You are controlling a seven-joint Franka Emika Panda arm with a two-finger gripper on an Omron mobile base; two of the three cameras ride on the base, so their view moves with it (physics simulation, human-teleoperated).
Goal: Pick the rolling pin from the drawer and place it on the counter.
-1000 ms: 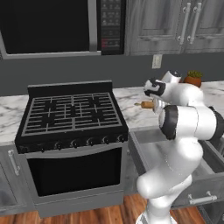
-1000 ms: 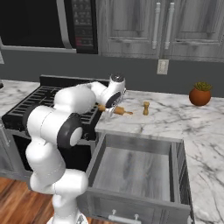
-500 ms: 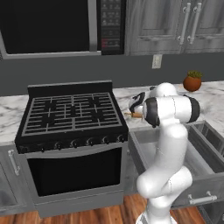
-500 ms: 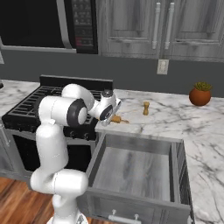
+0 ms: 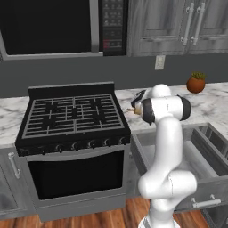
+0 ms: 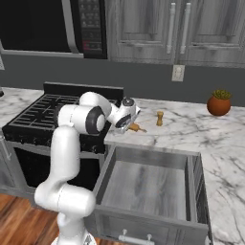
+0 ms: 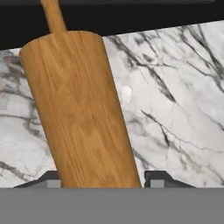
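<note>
the jaws are clamped on the light-brown wooden rolling pin (image 7: 81, 109), whose thick barrel runs up between the two dark finger tips (image 7: 157, 177) in the hand view, its narrow handle pointing toward the black stove edge. compared with a second ago the white arm has folded in on itself: the two-finger gripper (image 6: 125, 125) has come down from above the counter and now hangs low over the white marble counter with grey veining (image 6: 191, 129), just right of the black gas stove top (image 5: 73, 113), with the pin's tip (image 6: 136, 128) poking out beside the hand. the wide shallow grey drawer (image 6: 148, 184) stands pulled open below, well apart from the pin. a small wooden pepper mill (image 6: 160, 118) stands near on the marble, and a round terracotta pot with a green plant (image 6: 219, 103) sits farther right by the wall.
</note>
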